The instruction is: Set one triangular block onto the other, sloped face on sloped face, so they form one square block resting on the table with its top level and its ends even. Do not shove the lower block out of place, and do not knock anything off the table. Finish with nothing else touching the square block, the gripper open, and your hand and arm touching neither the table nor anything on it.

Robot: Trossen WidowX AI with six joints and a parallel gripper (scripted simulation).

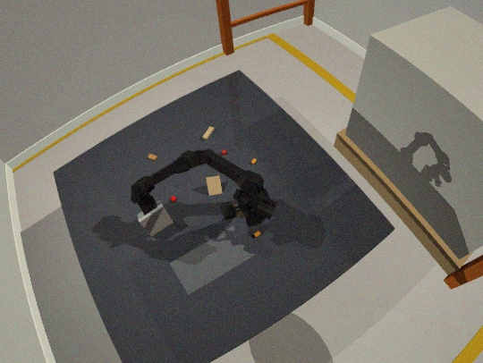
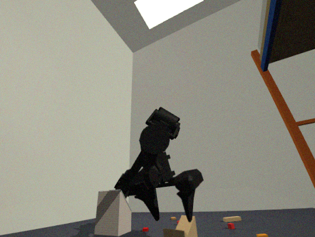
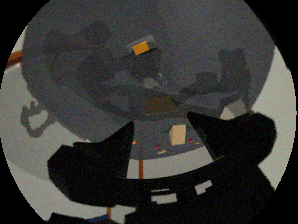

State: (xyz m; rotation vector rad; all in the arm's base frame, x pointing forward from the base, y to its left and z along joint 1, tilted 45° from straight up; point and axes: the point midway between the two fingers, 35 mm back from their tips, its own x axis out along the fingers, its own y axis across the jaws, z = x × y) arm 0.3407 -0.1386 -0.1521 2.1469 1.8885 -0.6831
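One tan triangular block (image 1: 214,185) (image 3: 178,135) rests on the dark table top. The other triangular block (image 3: 161,104) looks darker brown in shade and lies below and ahead of my fingers; the arm mostly hides it in the top view. In the exterior view a light tan wedge (image 2: 188,229) and a darker face (image 2: 174,233) show at the bottom edge, cut off by the frame. The blocks are apart. My gripper (image 2: 174,219) (image 3: 161,119) is wide open and empty, its fingertips pointing down above the darker block. Whether a fingertip touches it is not clear.
A large pale grey block (image 1: 156,222) (image 2: 112,214) stands by the arm's base. Small red cubes (image 1: 173,198) (image 1: 224,152), orange blocks (image 1: 257,233) (image 1: 253,161) (image 1: 152,156) and a long tan block (image 1: 207,132) lie around. One orange block (image 3: 141,48) shows in the wrist view.
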